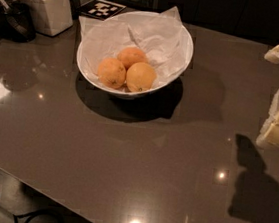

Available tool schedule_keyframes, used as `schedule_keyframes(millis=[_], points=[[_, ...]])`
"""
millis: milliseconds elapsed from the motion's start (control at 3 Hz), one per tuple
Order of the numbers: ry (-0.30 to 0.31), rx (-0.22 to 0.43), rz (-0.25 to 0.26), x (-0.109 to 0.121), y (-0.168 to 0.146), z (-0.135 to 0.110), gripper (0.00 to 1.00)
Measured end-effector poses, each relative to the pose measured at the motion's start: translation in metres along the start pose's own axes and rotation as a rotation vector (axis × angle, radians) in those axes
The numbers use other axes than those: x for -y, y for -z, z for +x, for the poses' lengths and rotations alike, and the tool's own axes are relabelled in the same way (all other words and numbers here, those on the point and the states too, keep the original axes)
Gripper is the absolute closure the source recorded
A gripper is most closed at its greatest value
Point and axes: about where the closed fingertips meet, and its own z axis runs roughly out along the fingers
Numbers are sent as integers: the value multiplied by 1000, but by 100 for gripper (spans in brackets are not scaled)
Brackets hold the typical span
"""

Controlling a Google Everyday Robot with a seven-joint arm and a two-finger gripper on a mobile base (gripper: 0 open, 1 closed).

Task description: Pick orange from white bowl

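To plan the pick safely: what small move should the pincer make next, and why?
Probably carry the pincer toward the white bowl, to above the orange, the palest of three. The pincer is at the view's right edge, apart from the bowl, and the orange lies uncovered inside.

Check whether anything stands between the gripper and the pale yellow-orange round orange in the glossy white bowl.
Nothing stands on the brown table between them. The gripper is at the view's right edge, apart from the white bowl. Only the bowl's wall and crumpled white paper rise beside the pale orange; two other oranges touch it.
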Motion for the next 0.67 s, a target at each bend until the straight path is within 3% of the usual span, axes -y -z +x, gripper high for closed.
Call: schedule_keyframes(millis=[333,667], points=[[0,0,0,0,0,0,0],[-21,-5,-10,-1,0,-16,0]])
